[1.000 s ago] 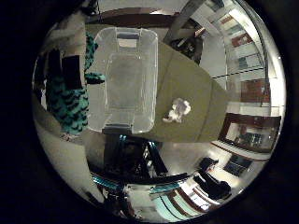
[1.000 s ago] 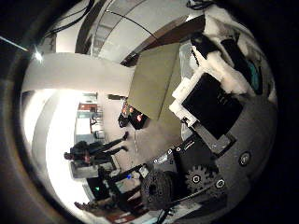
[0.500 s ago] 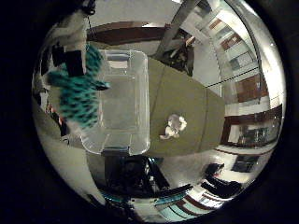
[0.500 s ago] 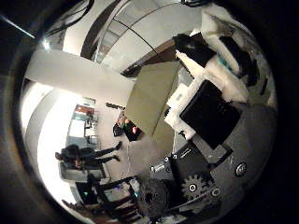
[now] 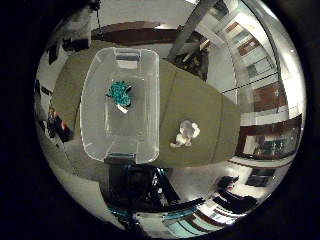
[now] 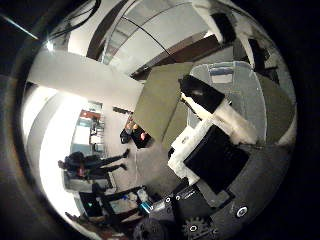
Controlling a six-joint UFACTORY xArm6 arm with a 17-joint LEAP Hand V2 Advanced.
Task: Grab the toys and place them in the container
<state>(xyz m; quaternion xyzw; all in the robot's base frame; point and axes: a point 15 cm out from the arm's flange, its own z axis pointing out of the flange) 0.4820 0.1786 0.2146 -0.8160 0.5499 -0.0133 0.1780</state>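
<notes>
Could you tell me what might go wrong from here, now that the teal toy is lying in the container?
The white toy lies on the table close beside the container; a grasp there may bump the container's wall and shift it. The white toy is small and soft-looking, so fingers might close on only part of it and drop it. The teal toy looks settled inside, so it seems at little risk.

From my palm, a clear plastic container (image 5: 122, 105) sits on an olive-green table (image 5: 200, 112), a teal toy (image 5: 119, 93) lying inside it on the bottom. A white toy (image 5: 185, 134) rests on the tabletop just beside the container, apart from its wall.
</notes>
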